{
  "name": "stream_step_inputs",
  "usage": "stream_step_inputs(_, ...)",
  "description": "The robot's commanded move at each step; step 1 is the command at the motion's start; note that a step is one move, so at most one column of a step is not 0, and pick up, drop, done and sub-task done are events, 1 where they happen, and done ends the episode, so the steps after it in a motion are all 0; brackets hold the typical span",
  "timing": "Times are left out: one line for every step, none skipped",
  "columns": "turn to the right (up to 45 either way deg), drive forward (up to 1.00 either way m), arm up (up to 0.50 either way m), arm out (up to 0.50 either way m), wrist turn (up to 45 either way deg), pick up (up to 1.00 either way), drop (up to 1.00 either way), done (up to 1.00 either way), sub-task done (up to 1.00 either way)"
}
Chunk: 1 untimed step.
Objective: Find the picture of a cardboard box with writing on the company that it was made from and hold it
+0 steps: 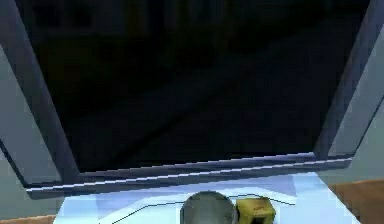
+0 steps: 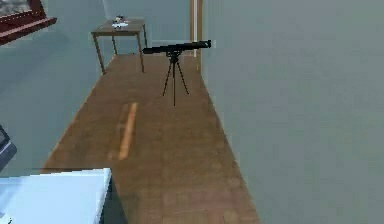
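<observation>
1. A large television [image 1: 190, 80], its screen dark within a grey frame, spans most of the forward view. Grey wall shows on either side of it.
2. A white stand [image 1: 310, 205] lies under the television's lower edge, with a strip of wooden floor [image 1: 365, 198] at the forward view's right.
3. A small yellowish-brown box [image 1: 255, 208], the task's thing as far as shape and colour allow, sits on the white stand at the forward view's bottom edge. It is just right of the middle and in front of the television's frame.
4. A grey rounded thing [image 1: 205, 210] sits just beside the box, on its left. Whether the two touch cannot be told.
5. Whether the claw is spread or pressed together cannot be told, nor where the box lies relative to it.
6. A dark telescope [image 2: 177, 47] rests level on a thin tripod [image 2: 175, 78], far out on the floor in the arm side view, near a wooden door frame [image 2: 197, 30].
7. A wooden side table [image 2: 120, 35] stands left of the telescope against the far wall. It carries small pale items [image 2: 122, 22] too small to name.
8. A long orange-brown stick [image 2: 127, 130] lies on the floor between the side table and a white tabletop corner [image 2: 50, 195] at the arm side view's lower left.
9. A dark red frame [image 2: 20, 20] hangs on the wall at the upper left.
</observation>
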Motion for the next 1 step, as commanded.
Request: stream_step_inputs(-45.0, 0.0, 0.0, 0.0, 0.0, 0.0, 0.0, 0.0, 0.0)
